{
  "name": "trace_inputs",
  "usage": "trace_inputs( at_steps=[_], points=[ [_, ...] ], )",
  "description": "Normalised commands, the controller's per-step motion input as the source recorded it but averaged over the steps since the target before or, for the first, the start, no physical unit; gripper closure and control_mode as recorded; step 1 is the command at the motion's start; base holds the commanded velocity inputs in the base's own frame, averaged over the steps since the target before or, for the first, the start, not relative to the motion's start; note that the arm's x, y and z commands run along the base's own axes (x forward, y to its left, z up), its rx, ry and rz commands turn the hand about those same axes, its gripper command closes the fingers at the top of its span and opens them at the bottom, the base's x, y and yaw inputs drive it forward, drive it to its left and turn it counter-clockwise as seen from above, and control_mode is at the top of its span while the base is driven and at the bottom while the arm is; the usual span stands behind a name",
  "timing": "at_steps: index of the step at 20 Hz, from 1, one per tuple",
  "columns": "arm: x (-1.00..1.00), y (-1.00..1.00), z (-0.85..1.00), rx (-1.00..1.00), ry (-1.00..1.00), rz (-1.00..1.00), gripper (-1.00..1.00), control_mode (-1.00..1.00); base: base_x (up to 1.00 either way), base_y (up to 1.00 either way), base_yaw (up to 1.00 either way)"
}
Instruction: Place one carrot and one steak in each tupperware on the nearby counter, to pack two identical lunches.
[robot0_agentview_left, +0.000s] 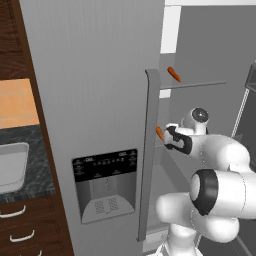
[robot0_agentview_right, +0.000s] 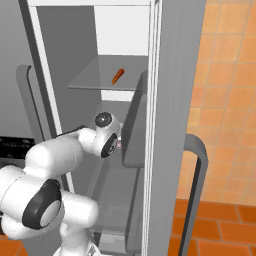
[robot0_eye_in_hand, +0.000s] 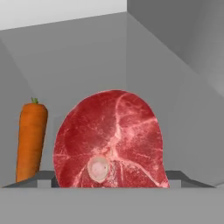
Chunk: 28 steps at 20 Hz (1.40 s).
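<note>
So the arm was reaching into the open fridge (robot0_agentview_left: 100, 100), with its gripper (robot0_eye_in_hand: 111, 181) pushed in over a lower shelf. In the hand view a big red marbled steak (robot0_eye_in_hand: 111, 140) with a small pale round bone spot sat right in front of the gripper, and a carrot (robot0_eye_in_hand: 30, 140) stood just to its left, green stub at the top, close to the meat but not clearly touching it. Honestly couldn't tell from the pictures whether the fingers were clamped on the steak or only sitting around it, since the meat hid the tips. From the left base view an orange carrot tip (robot0_agentview_left: 159, 132) peeked out past the edge of the fridge door right by the wrist, and a second carrot (robot0_agentview_left: 174, 74) lay on the glass shelf (robot0_agentview_right: 107, 80) higher up, same one showing from the right base view (robot0_agentview_right: 117, 76). Over at the far left, one grey tupperware (robot0_agentview_left: 12, 165) sat on the speckled black counter (robot0_agentview_left: 40, 175) above the brown drawers (robot0_agentview_left: 25, 227).
</note>
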Motion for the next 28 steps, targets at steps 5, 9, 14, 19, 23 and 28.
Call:
trace_inputs(
  at_steps=[5,9,14,19,23,28],
  points=[
    [-0.72,0.19,0.99,0.00,0.01,0.00,1.00,-1.00,0.00,0.00,0.00],
    [-0.77,0.25,0.99,0.00,0.04,0.01,1.00,-1.00,0.00,0.00,0.00],
    [-0.68,0.07,0.99,0.00,0.04,0.01,1.00,-1.00,0.00,0.00,0.00],
    [-0.69,0.01,0.57,0.00,-0.03,0.00,1.00,-1.00,0.00,0.00,0.00],
    [-0.91,0.00,0.33,0.00,-0.28,0.00,1.00,-1.00,0.00,0.00,0.00],
    [-0.73,0.12,0.34,0.00,-0.18,0.00,1.00,-1.00,0.00,0.00,0.00]
  ],
)
